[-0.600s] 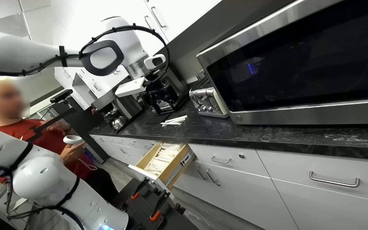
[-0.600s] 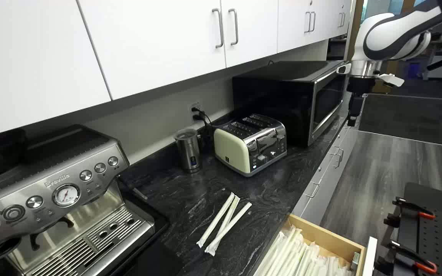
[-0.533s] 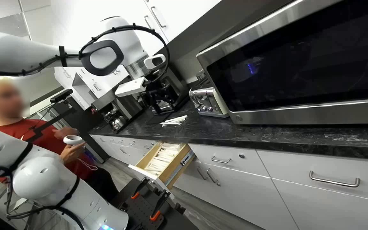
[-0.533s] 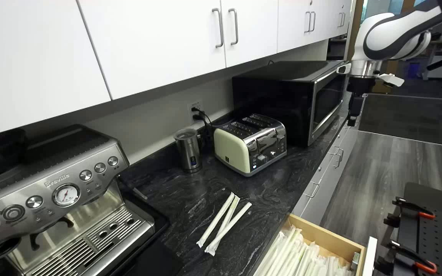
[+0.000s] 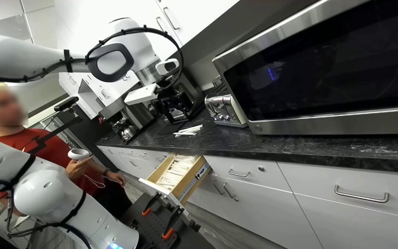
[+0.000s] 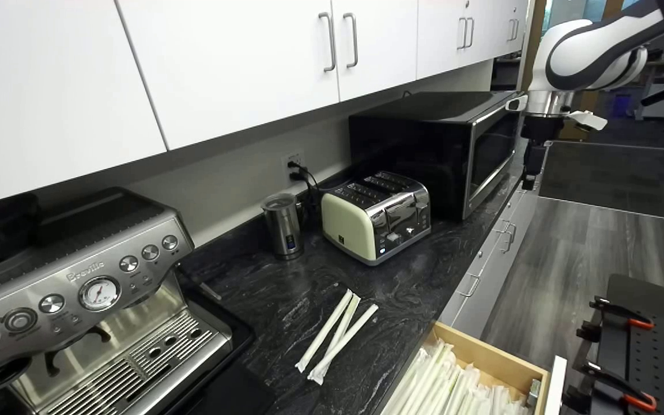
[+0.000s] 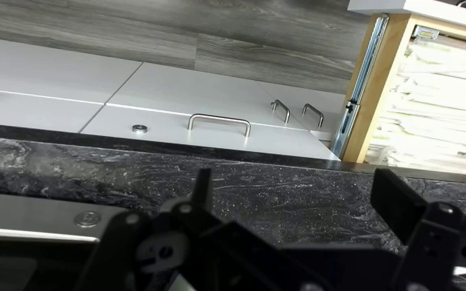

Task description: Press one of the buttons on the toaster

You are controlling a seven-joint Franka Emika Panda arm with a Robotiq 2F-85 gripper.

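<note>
The toaster [image 6: 373, 219] stands on the dark counter, with a cream side and a chrome front. It also shows in an exterior view [image 5: 222, 110], beside the large oven. Small buttons sit low on its front; one button [image 6: 382, 251] glows bluish white. My gripper [image 6: 530, 180] points down near the counter's front edge, by the oven's front and apart from the toaster. It also shows dark in an exterior view [image 5: 174, 114]. In the wrist view my gripper [image 7: 291, 178] has its black fingers wide apart with only counter between them. The toaster's front is not visible there.
The large oven [image 6: 424, 141] stands next to the toaster. An open drawer [image 6: 499, 353] of wrapped straws juts out below. Loose straws [image 6: 340, 340], a metal cup [image 6: 283, 227] and a coffee machine [image 6: 107, 305] are on the counter. A person [image 5: 43, 141] stands behind the arm.
The arm, gripper and toaster have not visibly moved. The person has lowered one hand and shifted slightly.
</note>
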